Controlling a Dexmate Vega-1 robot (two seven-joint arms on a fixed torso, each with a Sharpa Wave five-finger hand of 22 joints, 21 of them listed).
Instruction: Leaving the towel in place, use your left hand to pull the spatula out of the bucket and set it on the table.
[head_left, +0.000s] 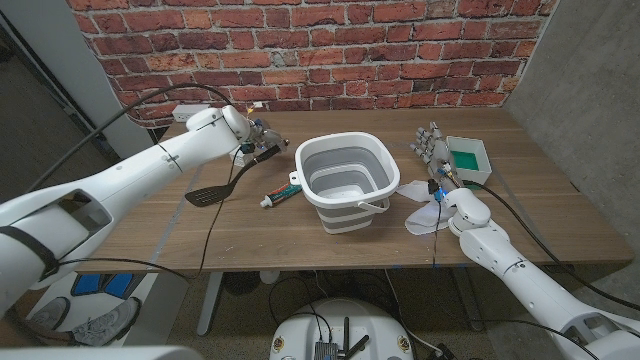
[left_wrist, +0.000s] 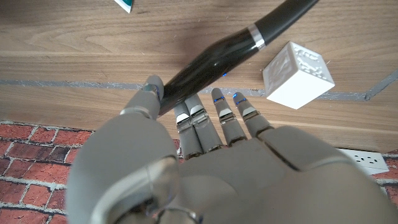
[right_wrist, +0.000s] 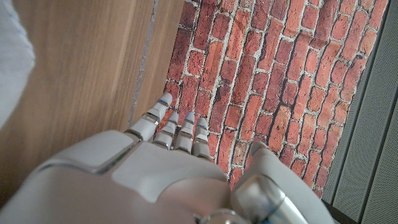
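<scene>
My left hand grips the black spatula by its handle, left of the grey and white bucket. The spatula slants down towards the table's front, and its slotted blade hangs low over the wood; I cannot tell whether it touches. In the left wrist view my left hand has its fingers curled around the glossy handle. The bucket's inside looks bare. A white cloth lies on the table right of the bucket, beside my right hand, which is open with its fingers pointing away.
A toothpaste tube lies between the spatula and the bucket. A white box with a green inside stands at the right. A white cube sits near my left hand, and a power strip lies at the back edge by the brick wall.
</scene>
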